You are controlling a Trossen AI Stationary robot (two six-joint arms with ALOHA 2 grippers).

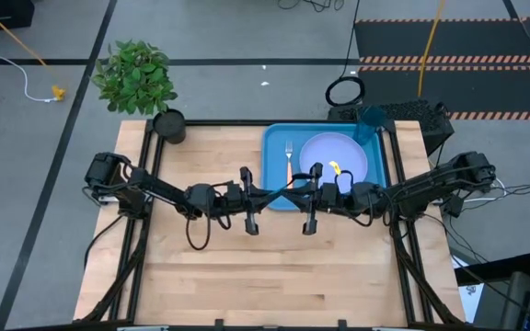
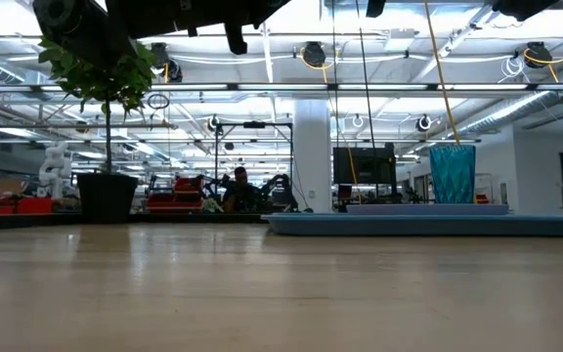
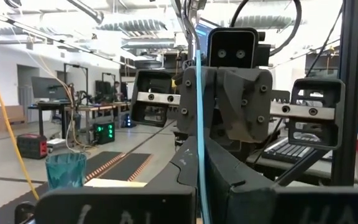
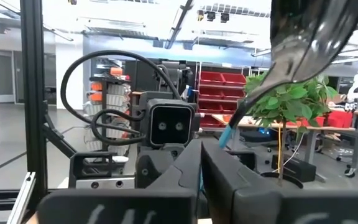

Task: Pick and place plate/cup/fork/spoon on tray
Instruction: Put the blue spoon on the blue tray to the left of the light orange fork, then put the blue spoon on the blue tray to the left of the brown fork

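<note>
The spoon (image 1: 275,191), with its light blue handle, hangs in the air between my two grippers, over the near rim of the blue tray (image 1: 272,138). My left gripper (image 1: 267,195) and my right gripper (image 1: 294,191) face each other tip to tip, both shut. The spoon's dark bowl (image 4: 309,37) rises toward my right wrist. The lavender plate (image 1: 332,158) lies flat in the tray, with the orange-handled fork (image 1: 289,164) lying beside it on the tray floor. The teal cup (image 1: 370,121) stands upright at the tray's far right corner. My left gripper pinches the spoon's blue handle (image 3: 198,155) between its two fingers, coming level from the table's left. The handle lies along the fingers and slants up away from them, clear of the table. My right gripper comes level from the table's right, shut at the handle (image 4: 230,134). Its own fingers hide the place of contact. The bowl slants back over one finger (image 4: 247,180).
A potted plant (image 1: 138,75) in a black pot (image 1: 168,125) stands at the table's far left corner. Black frame rails (image 1: 396,184) run along the table's sides. Bare wood (image 1: 265,276) fills the near half of the table.
</note>
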